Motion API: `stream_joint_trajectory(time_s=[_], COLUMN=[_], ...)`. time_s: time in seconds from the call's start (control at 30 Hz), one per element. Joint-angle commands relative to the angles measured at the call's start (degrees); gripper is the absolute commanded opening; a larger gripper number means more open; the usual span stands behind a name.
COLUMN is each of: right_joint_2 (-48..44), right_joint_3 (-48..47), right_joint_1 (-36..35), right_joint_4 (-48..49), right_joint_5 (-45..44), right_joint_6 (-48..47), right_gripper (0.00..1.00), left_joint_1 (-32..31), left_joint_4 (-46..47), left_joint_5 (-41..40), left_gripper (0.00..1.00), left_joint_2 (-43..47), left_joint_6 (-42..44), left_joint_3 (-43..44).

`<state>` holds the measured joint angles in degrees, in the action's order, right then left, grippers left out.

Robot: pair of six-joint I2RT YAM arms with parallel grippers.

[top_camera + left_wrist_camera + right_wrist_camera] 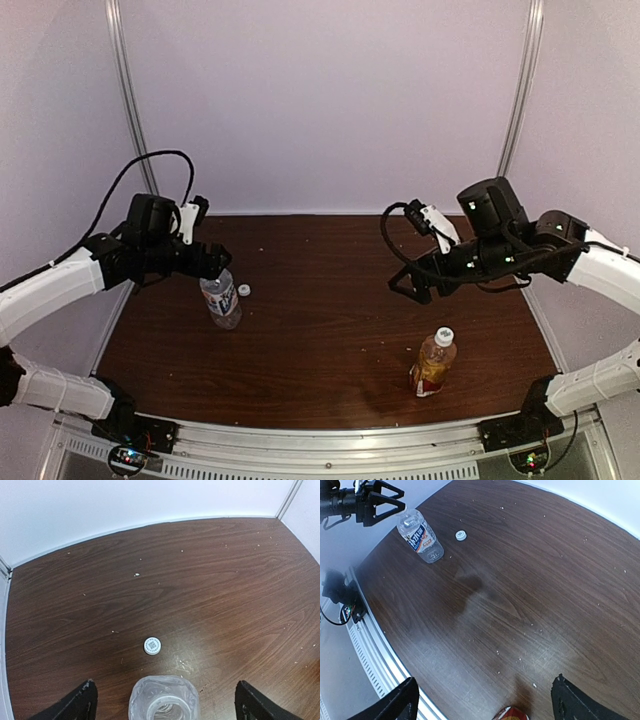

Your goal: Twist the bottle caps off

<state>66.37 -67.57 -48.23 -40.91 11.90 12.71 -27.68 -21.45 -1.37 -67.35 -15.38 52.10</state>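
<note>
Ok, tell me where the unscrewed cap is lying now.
In the top view the loose white cap lies on the left side of the table, just right of the open clear bottle, not touching it.

1. Clear bottle (220,300): stands upright on the left side of the table. It holds colourless liquid, has a white-grey label, and its neck is open.
2. Loose cap (244,290): small, round and white, with a dark printed mark on its upward face. It lies flat on the table just right of the clear bottle, not touching it.
3. Amber bottle (433,362): upright at the near right, well apart from the clear one, with a red-yellow label.
4. Second cap (444,336): white, seated on the amber bottle's neck.
</note>
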Motion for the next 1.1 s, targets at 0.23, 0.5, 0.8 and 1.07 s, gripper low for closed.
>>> stream_joint_trajectory(time_s=[0.23, 0.5, 0.8, 1.07], right_joint_2=[-5.98, -8.14, -5.48, -3.47], right_joint_3=[0.33, 3.23, 5.69, 5.71], right_joint_1=[-2.73, -4.48, -5.56, -5.82], right_joint_4=[-17.27, -23.78, -23.81, -22.9], right_joint_5=[-1.98, -2.79, -5.48, -5.14], right_joint_6=[6.88, 9.48, 8.94, 8.39], right_gripper=[0.88, 0.82, 0.6, 0.38], left_joint_1=[0.61, 0.61, 0.61, 0.61], left_joint_4=[0.8, -0.21, -0.65, -1.56], left_joint_5=[-0.99, 2.98, 4.96, 7.53], left_gripper=[0.98, 0.98, 0.98, 0.98], left_joint_2=[5.59, 4.73, 4.57, 4.0], left_joint_6=[-0.34, -1.45, -4.35, -3.98], left_joint_3=[4.29, 6.47, 7.41, 8.64])
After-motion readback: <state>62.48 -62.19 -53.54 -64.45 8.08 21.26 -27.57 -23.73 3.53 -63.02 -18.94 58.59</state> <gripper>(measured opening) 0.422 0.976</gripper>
